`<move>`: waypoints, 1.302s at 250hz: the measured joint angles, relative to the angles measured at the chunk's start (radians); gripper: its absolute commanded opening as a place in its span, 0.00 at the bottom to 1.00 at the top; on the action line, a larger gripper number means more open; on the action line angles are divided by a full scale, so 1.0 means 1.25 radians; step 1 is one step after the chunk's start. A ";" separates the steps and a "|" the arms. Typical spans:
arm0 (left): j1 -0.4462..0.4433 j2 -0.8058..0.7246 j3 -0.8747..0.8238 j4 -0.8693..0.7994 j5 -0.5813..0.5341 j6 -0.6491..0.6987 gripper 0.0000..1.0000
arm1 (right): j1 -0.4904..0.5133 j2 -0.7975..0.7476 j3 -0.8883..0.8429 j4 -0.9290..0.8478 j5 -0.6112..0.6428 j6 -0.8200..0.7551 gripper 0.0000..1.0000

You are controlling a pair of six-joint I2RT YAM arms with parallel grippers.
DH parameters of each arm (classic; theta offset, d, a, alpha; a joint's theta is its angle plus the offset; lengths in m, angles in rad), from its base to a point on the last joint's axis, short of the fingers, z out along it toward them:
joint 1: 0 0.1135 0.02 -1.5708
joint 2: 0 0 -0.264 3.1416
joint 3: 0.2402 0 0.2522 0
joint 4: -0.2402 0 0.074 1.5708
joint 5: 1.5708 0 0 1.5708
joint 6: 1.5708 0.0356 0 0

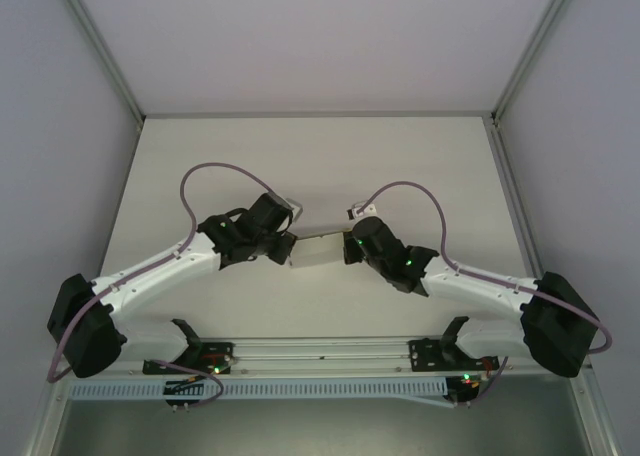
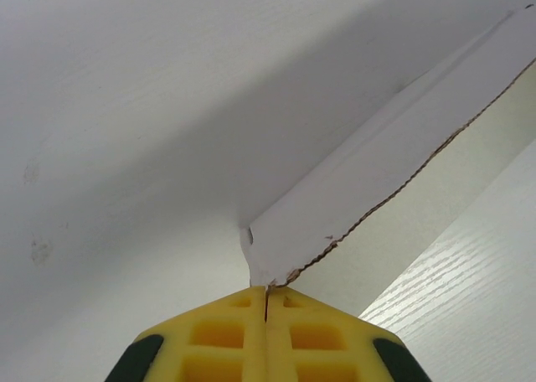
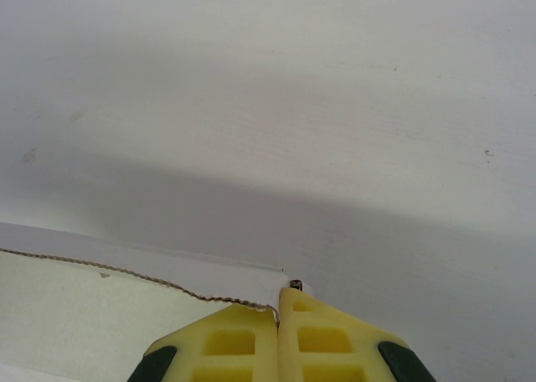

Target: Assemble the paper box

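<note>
The paper box (image 1: 318, 250) is a small white card piece held above the middle of the table between both arms. My left gripper (image 1: 288, 248) is shut on its left end, and my right gripper (image 1: 347, 248) is shut on its right end. In the left wrist view the yellow jaws of my left gripper (image 2: 266, 291) pinch a corner of the paper box (image 2: 368, 172), whose corrugated edge runs up to the right. Seen from the right wrist, my right gripper (image 3: 279, 302) clamps the paper box (image 3: 126, 302) at the corner of a wall, its wavy edge trailing left.
The white table (image 1: 320, 166) stretches behind the arms, bounded by metal frame rails (image 1: 110, 66) and grey side walls. A slotted rail (image 1: 320, 388) runs along the near edge between the arm bases.
</note>
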 measured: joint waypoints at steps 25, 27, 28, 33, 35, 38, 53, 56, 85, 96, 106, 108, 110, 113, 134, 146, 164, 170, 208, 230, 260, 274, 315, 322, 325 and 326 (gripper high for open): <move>0.000 0.005 0.000 0.004 -0.001 -0.053 0.00 | 0.017 0.002 0.001 -0.005 0.033 0.030 0.00; 0.000 0.005 0.000 0.004 -0.001 -0.060 0.00 | 0.020 0.002 0.001 -0.006 0.036 0.033 0.00; 0.000 0.005 0.000 0.005 0.000 -0.062 0.00 | 0.020 0.002 0.001 -0.006 0.038 0.034 0.00; 0.000 0.005 0.000 0.006 -0.001 -0.073 0.00 | 0.025 0.002 0.001 -0.008 0.046 0.040 0.00; 0.000 0.005 0.000 0.006 -0.001 -0.080 0.00 | 0.027 0.002 0.001 -0.009 0.049 0.043 0.00; 0.000 0.005 0.000 0.007 -0.001 -0.088 0.00 | 0.031 0.003 0.001 -0.010 0.056 0.048 0.00; 0.000 0.005 0.000 0.010 -0.001 -0.128 0.00 | 0.046 0.003 0.001 -0.016 0.081 0.069 0.00; 0.000 0.005 0.000 0.011 -0.001 -0.133 0.00 | 0.049 0.003 0.001 -0.017 0.085 0.072 0.00; 0.000 0.005 0.000 0.013 -0.003 -0.191 0.00 | 0.069 0.005 0.001 -0.023 0.116 0.109 0.00; 0.001 0.005 0.000 0.014 -0.003 -0.211 0.00 | 0.073 0.007 0.001 -0.023 0.124 0.122 0.00; 0.003 0.005 -0.002 0.019 -0.003 -0.227 0.00 | 0.076 0.009 0.001 -0.022 0.130 0.133 0.00; 0.003 0.005 -0.002 0.020 -0.003 -0.229 0.00 | 0.077 0.009 0.001 -0.022 0.131 0.134 0.00; 0.003 0.005 -0.003 0.021 -0.003 -0.232 0.00 | 0.077 0.009 0.001 -0.022 0.132 0.135 0.00; 0.005 0.005 -0.004 0.024 -0.002 -0.237 0.00 | 0.078 0.010 0.001 -0.022 0.133 0.139 0.00; 0.014 0.009 -0.006 0.039 0.005 -0.264 0.00 | 0.081 0.017 0.003 -0.019 0.143 0.154 0.00; 0.020 0.013 -0.006 0.046 0.007 -0.276 0.00 | 0.083 0.021 0.006 -0.019 0.147 0.160 0.00; 0.029 0.016 -0.006 0.056 0.020 -0.292 0.00 | 0.083 0.026 0.010 -0.020 0.156 0.169 0.00; 0.031 0.016 -0.006 0.056 0.025 -0.295 0.00 | 0.083 0.026 0.011 -0.022 0.158 0.172 0.00; 0.048 0.016 -0.006 0.058 0.070 -0.308 0.00 | 0.084 0.027 0.011 -0.026 0.166 0.188 0.00; 0.061 0.016 -0.005 0.055 0.102 -0.309 0.00 | 0.084 0.027 0.011 -0.028 0.170 0.194 0.00; 0.086 0.016 -0.005 0.056 0.149 -0.311 0.00 | 0.085 0.029 0.011 -0.027 0.174 0.196 0.00; 0.100 0.016 -0.005 0.057 0.172 -0.311 0.00 | 0.085 0.033 0.013 -0.025 0.176 0.196 0.00; 0.148 0.015 -0.005 0.059 0.238 -0.315 0.00 | 0.085 0.056 0.029 -0.022 0.178 0.196 0.00; 0.154 0.015 -0.005 0.059 0.247 -0.316 0.00 | 0.085 0.059 0.031 -0.021 0.178 0.196 0.00; 0.156 0.015 -0.005 0.059 0.250 -0.316 0.00 | 0.085 0.060 0.032 -0.021 0.178 0.196 0.00; 0.157 0.016 -0.005 0.059 0.251 -0.316 0.00 | 0.085 0.060 0.032 -0.021 0.178 0.196 0.00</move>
